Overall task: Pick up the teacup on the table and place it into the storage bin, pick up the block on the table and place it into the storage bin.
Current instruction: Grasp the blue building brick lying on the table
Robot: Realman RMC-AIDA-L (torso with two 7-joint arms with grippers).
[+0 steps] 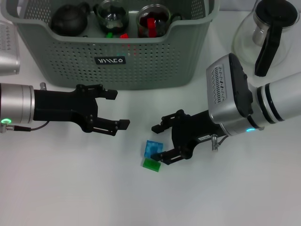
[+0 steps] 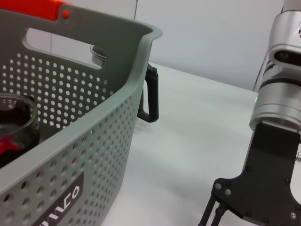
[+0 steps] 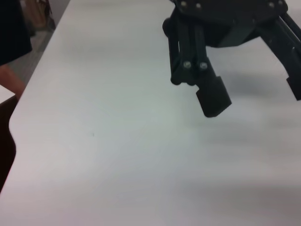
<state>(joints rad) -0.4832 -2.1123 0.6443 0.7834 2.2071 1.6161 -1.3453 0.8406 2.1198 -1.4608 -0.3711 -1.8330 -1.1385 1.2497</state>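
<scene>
The grey-green storage bin (image 1: 141,56) stands at the back of the white table. It holds a glass teacup (image 1: 154,20) with red pieces in it and a second glass cup (image 1: 113,14). On the table in front lie a blue block (image 1: 153,148) and, touching it on the near side, a green block (image 1: 151,165). My right gripper (image 1: 161,143) is open just right of both blocks, with its near fingertip at the green one. My left gripper (image 1: 118,109) hangs open and empty in front of the bin. In the left wrist view the bin wall (image 2: 94,141) fills the frame's left.
A black teapot (image 1: 69,19) also sits in the bin. A glass pot with a black handle (image 1: 268,33) stands at the back right beside the bin. A silver part of my left arm shows at the left edge. Bare white table spreads in front.
</scene>
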